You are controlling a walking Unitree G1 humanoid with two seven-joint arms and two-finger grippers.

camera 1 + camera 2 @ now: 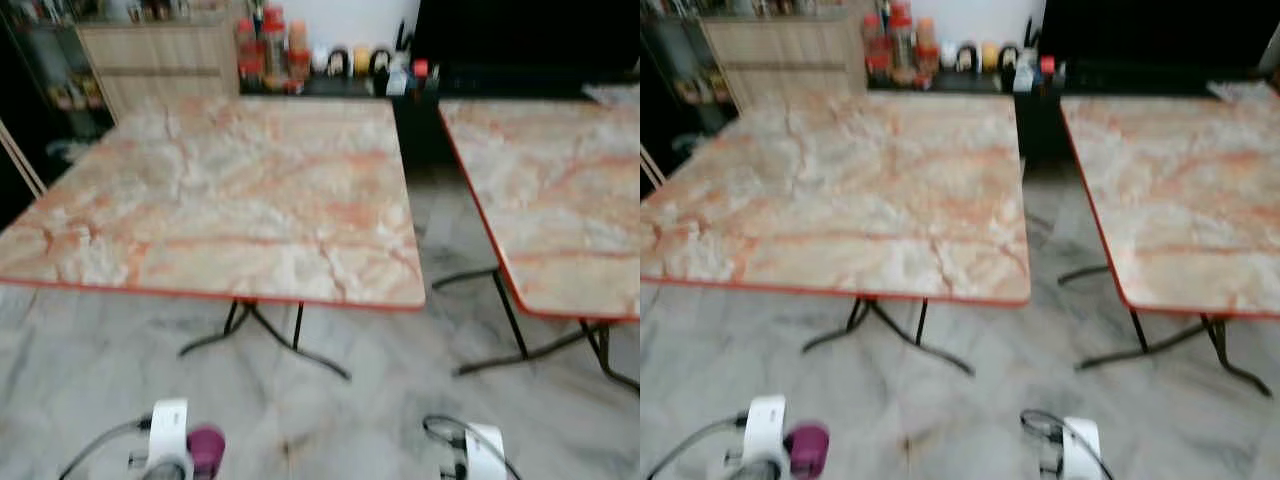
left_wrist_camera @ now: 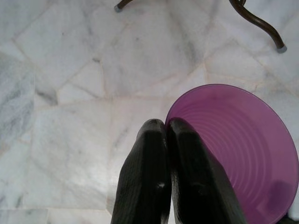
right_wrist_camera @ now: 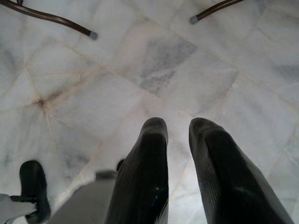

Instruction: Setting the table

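A purple plastic cup [image 2: 238,154] hangs low over the marble floor, my left gripper [image 2: 166,125] shut on its rim; one finger is inside the cup and one outside. From the head, the cup [image 1: 206,448] appears at the bottom left beside my left wrist. My right gripper [image 3: 180,126] hangs over the floor, open, with nothing between its fingers. A square table with an orange-veined marble top [image 1: 230,190] stands straight ahead, its top bare. A second, similar table [image 1: 560,190] stands to the right.
A gap of floor [image 1: 435,220] runs between the two tables. Dark metal table legs [image 1: 270,335] spread over the floor under each top. Behind stand a wooden cabinet [image 1: 160,60] and a dark counter with jars and bottles [image 1: 270,50].
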